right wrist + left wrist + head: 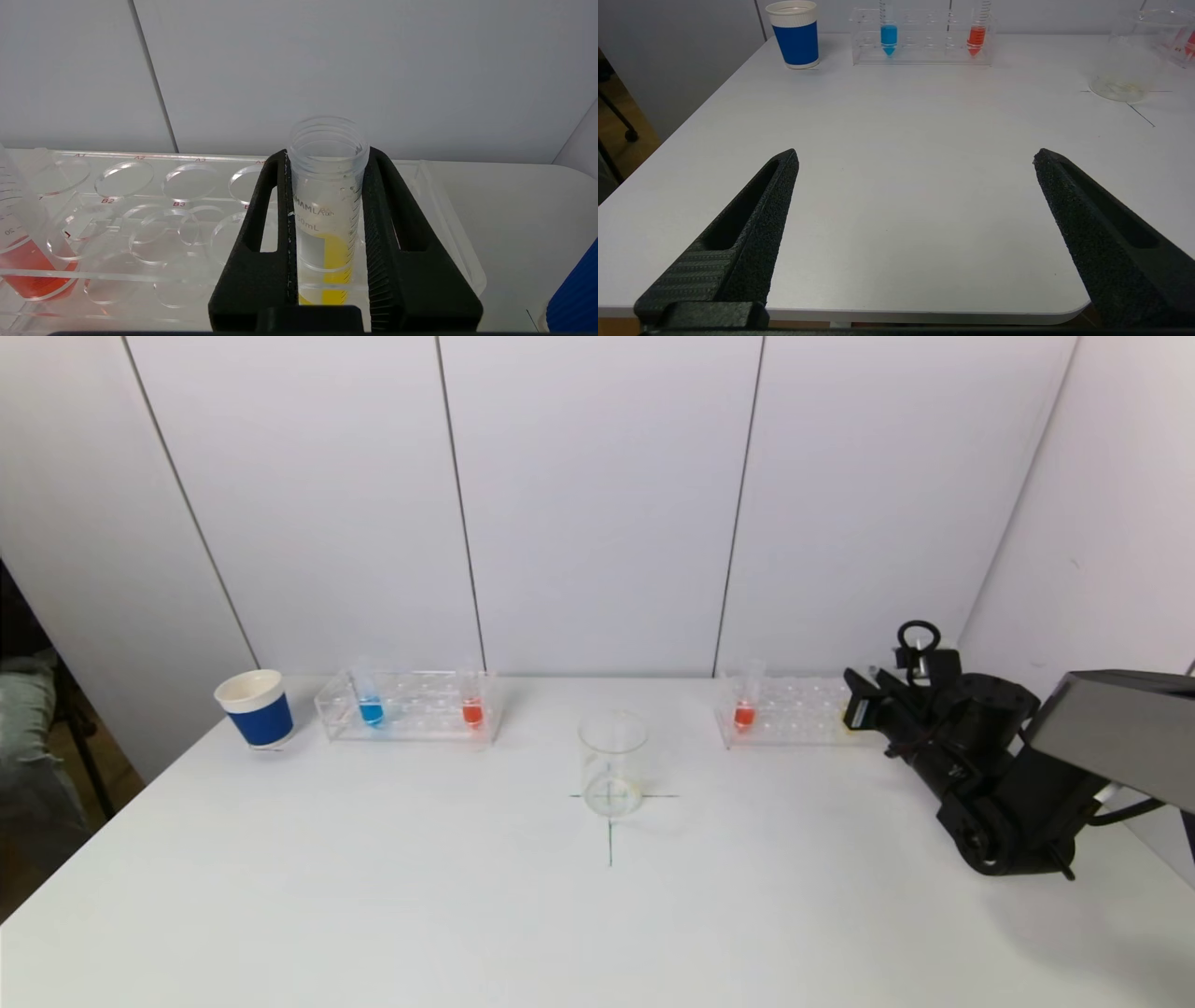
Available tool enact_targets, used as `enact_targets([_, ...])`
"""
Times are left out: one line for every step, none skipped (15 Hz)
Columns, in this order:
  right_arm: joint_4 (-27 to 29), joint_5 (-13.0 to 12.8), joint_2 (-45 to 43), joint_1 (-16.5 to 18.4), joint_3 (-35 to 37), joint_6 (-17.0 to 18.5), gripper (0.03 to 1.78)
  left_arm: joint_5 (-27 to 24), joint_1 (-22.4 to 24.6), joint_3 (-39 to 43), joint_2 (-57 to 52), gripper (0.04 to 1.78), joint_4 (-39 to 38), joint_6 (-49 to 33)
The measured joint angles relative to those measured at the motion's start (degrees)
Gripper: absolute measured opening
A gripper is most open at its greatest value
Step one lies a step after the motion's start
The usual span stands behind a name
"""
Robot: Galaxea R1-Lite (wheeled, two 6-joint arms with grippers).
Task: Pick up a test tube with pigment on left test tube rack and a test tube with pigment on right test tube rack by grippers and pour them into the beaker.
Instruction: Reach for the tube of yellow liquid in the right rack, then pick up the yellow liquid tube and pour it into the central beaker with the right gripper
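The left clear rack (411, 709) holds a blue-pigment tube (371, 709) and a red-pigment tube (472, 712). The right clear rack (794, 714) holds a red-pigment tube (744, 714). The empty glass beaker (611, 763) stands between the racks. My right gripper (854, 709) is at the right rack's right end. In the right wrist view it (327, 156) is shut on a yellow-pigment tube (325, 210) that stands upright in the rack (140, 186). My left gripper (915, 158) is open and empty above the table's front left edge, out of the head view.
A blue and white paper cup (255, 709) stands left of the left rack. A blue ribbed object (574, 294) shows beside the right rack in the right wrist view. A cross is drawn on the white table (373, 896) under the beaker. Wall panels stand close behind both racks.
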State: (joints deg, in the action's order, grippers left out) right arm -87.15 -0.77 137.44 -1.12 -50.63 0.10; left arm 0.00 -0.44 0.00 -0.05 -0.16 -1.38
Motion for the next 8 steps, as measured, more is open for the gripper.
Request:
enact_targets([0.00,0.00,-0.01,0.00,0.00,0.00,0.45,0.00,0.00,0.00,0.00,1.76,0.00,0.00])
enact_targets([0.00,0.00,-0.04,0.00,0.00,-0.02,0.45,0.00,0.00,0.00,0.00,1.76,0.00,0.00])
enact_targets([0.00,0.00,-0.06,0.00,0.00,0.00,0.45,0.00,0.00,0.00,0.00,1.76,0.00,-0.02])
enact_targets([0.00,0.00,-0.06,0.00,0.00,0.00,0.45,0.00,0.00,0.00,0.00,1.76,0.00,0.00])
enact_targets([0.00,0.00,-0.06,0.00,0.00,0.00,0.45,0.00,0.00,0.00,0.00,1.76,0.00,0.00])
enact_targets([0.00,0.00,-0.12,0.00,0.00,0.00,0.45,0.00,0.00,0.00,0.00,1.76,0.00,0.00])
enact_targets([0.00,-0.02,-0.20,0.00,0.05,0.00,0.45,0.00,0.00,0.00,0.00,1.76,0.00,-0.05])
enact_targets([0.00,0.00,-0.22,0.00,0.07,0.00,0.45,0.00,0.00,0.00,0.00,1.76,0.00,0.00])
